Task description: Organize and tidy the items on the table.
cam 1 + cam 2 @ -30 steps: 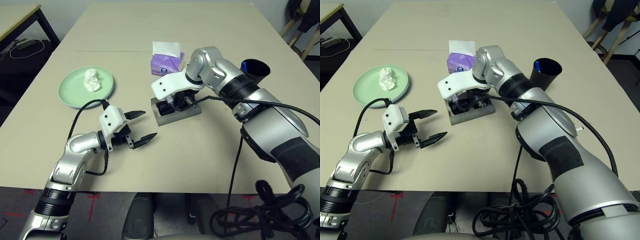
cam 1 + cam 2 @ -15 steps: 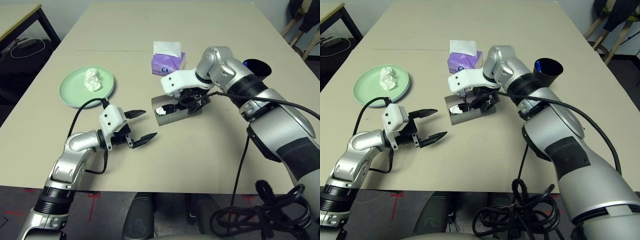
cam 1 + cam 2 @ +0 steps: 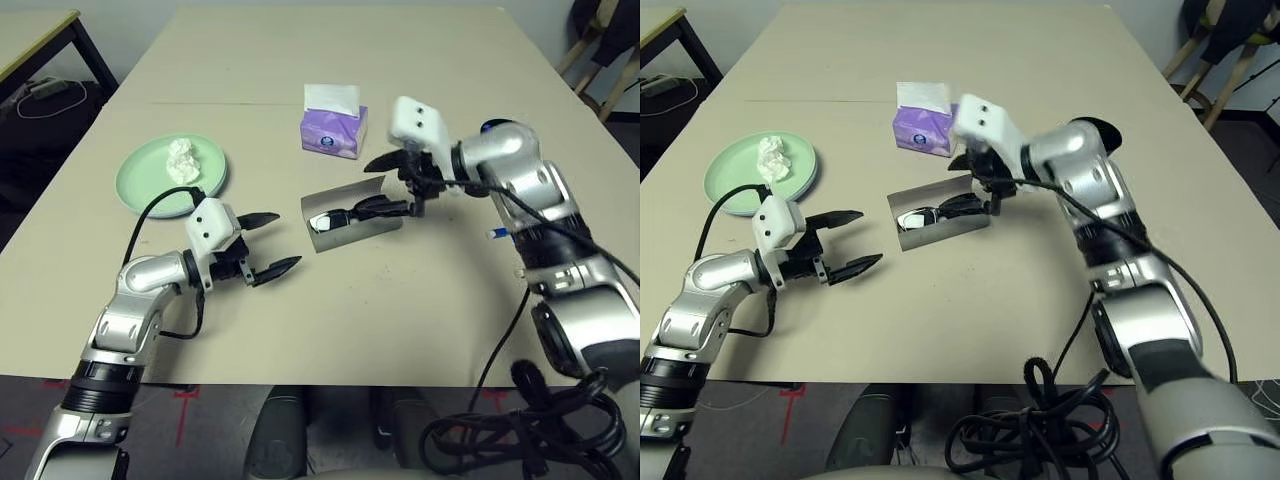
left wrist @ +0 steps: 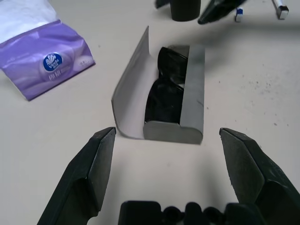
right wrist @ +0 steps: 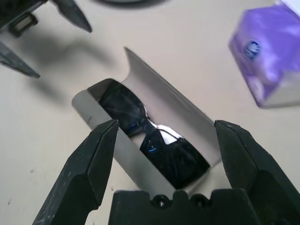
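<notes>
A grey glasses case point(image 3: 372, 222) lies open at the middle of the table point(image 3: 400, 320), with black sunglasses point(image 3: 343, 214) inside it. My right gripper point(image 3: 386, 185) hovers open just right of the case, one finger above its lid and one over its tray. In the right wrist view, the sunglasses point(image 5: 140, 124) sit between its spread fingers. Left of the case my left gripper point(image 3: 287, 240) stands open, pointing at it, holding nothing. At the left, a pale green plate point(image 3: 150, 190) carries a crumpled tissue wad point(image 3: 183, 160). A black cup point(image 3: 1098, 127) peeks out behind my right arm. A bit of pen point(image 3: 497, 234) shows by that forearm.
A purple tissue box point(image 3: 333, 130) stands just behind the case. A smaller desk with a black frame point(image 3: 35, 35) is off the far left corner, and wooden chair legs point(image 3: 600, 70) off the far right. Bare tabletop lies in front of the case.
My right gripper has opened, lifted out of the case and drawn back to the right, leaving the sunglasses inside. My left gripper has shifted slightly left and stays open.
</notes>
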Tool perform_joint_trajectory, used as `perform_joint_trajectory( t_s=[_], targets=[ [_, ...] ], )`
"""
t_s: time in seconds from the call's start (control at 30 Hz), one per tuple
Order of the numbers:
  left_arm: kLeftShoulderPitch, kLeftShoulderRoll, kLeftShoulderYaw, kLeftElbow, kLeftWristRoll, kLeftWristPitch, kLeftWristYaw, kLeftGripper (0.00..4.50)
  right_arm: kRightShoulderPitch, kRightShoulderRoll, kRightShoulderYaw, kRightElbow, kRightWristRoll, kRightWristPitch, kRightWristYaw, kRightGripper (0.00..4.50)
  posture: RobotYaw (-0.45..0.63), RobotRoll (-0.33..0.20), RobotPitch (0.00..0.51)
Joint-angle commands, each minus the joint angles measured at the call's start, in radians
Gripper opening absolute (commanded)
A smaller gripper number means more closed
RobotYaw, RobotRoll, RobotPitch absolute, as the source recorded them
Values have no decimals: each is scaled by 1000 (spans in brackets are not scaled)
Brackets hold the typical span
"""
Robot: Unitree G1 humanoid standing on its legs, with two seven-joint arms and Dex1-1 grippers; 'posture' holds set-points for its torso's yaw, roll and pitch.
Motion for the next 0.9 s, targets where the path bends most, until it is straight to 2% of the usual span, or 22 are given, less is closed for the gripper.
perform_joint_trajectory(
  t_s=[0.03,0.2,0.37,0.6,0.9],
  targets=[
    [-6,-31,33,43,-15,-28,27,4500,99,34,-89,-61,126,-22,-70,4483,107,0,98],
    [-12,-40,54,84,-16,-77,20,4500,222,40,-133,-26,204,-187,-112,4483,128,0,101],
    [-27,-21,62,147,-15,-126,-29,4500,276,15,-149,41,253,-335,-102,4483,126,0,104],
    [-63,-25,66,251,-16,-194,-79,4500,298,-17,-161,166,305,-491,-56,4483,127,0,104],
    [-138,-38,62,375,-7,-237,-121,4500,311,-16,-145,151,318,-548,-85,4483,113,0,97]
  ],
)
